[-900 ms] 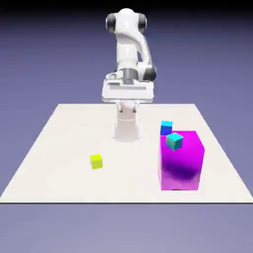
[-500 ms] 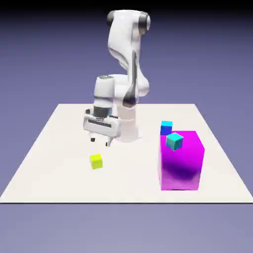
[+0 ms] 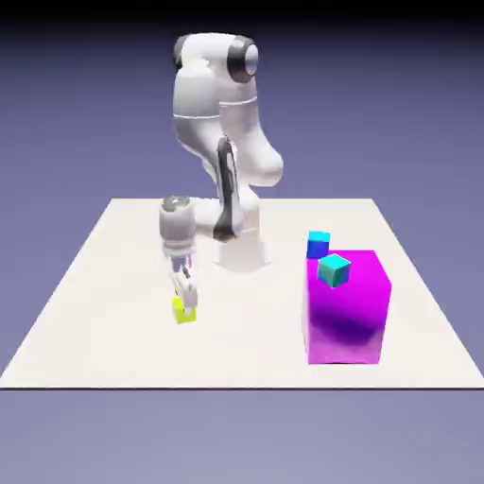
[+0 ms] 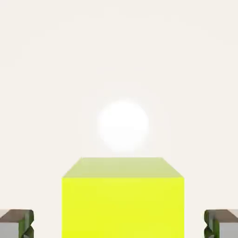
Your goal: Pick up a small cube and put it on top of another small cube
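Our claw (image 4: 119, 225) is spread wide around the yellow-green cube (image 4: 122, 200), low and centre in the hand view; we should settle lower, stay centred, then squeeze evenly.

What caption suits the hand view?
Open gripper straddling the yellow-green cube on the white table.

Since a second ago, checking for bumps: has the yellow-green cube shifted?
No. The yellow-green cube sits at the same spot relative to the magenta block; only the pincer descended onto it.
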